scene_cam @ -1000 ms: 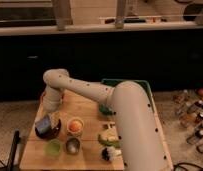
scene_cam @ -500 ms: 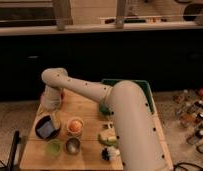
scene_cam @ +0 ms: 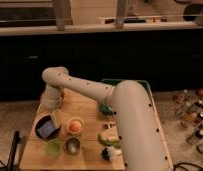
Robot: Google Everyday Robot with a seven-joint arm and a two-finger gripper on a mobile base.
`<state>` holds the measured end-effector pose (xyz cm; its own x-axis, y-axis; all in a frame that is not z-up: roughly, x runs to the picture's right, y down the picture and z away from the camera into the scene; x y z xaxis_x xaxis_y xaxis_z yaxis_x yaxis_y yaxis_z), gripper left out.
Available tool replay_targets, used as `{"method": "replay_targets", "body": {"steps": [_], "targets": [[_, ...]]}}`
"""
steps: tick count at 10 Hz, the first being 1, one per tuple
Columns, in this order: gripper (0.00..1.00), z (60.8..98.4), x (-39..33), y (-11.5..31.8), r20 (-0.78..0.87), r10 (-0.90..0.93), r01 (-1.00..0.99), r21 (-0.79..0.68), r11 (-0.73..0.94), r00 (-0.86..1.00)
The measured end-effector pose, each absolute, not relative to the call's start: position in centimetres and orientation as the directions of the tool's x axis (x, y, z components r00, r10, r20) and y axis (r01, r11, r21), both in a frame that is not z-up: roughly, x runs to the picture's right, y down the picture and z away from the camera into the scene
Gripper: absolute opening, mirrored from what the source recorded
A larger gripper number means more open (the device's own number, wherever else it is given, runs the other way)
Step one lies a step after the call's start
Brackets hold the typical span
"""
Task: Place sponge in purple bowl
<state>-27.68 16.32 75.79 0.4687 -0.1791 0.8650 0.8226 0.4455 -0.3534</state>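
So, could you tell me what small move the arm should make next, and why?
Probably lift the gripper straight up and away. The flat grey-blue sponge already lies inside the round dark purple bowl, and the gripper hangs open just above the bowl's rear rim, holding nothing, so only a clean retreat seems left.

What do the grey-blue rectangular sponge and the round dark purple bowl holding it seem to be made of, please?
Grey-blue rectangular sponge: probably soft foam, matte. Round dark purple bowl: plastic or glazed ceramic, smooth rim; cannot tell which. The open gripper hangs above the bowl's far rim.
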Motion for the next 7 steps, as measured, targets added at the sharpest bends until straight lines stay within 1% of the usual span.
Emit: {"method": "replay_targets", "body": {"steps": [7], "targets": [[0.80, 75.62, -27.55, 15.82, 0.867, -0.192, 0.825, -0.335, 0.456, 0.459]]}}
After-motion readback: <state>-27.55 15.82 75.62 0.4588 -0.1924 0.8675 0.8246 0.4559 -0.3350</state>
